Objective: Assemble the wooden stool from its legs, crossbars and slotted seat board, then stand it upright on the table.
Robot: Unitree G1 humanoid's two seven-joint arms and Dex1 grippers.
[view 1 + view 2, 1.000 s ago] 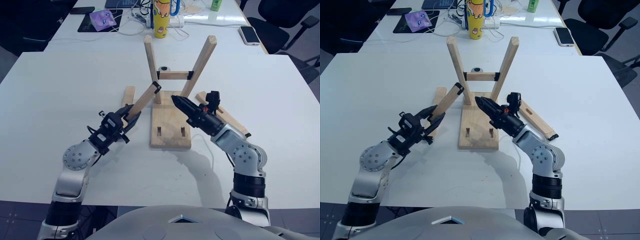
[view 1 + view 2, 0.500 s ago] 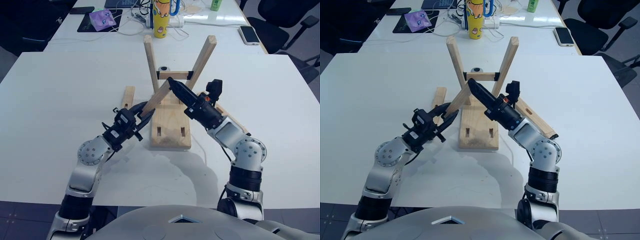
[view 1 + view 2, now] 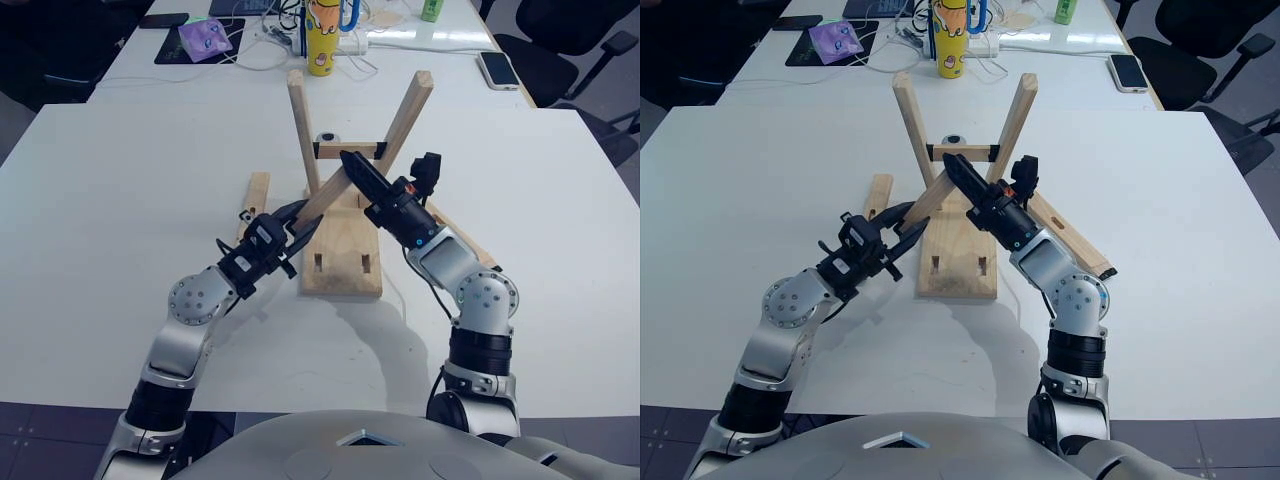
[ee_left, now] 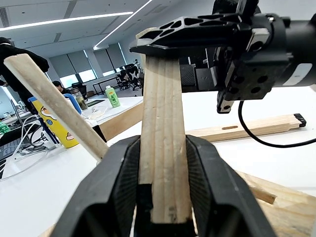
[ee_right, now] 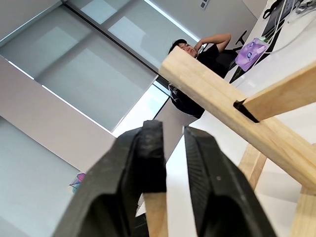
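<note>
To steady loose leg point(image 3: 328, 190), likely for slot in loose piece right of seat board point(image 3: 340, 282), clamps near end in left gripper point(image 3: 305, 215), pinches raised far tip in right gripper point(image 3: 348, 158).

pale unfinished wood with fine grain on the leg point(image 4: 160, 123) and seat board point(image 3: 341, 255); matt black plastic jaws on the left gripper point(image 4: 163, 150); smooth matt white desk point(image 3: 120, 180).
</note>
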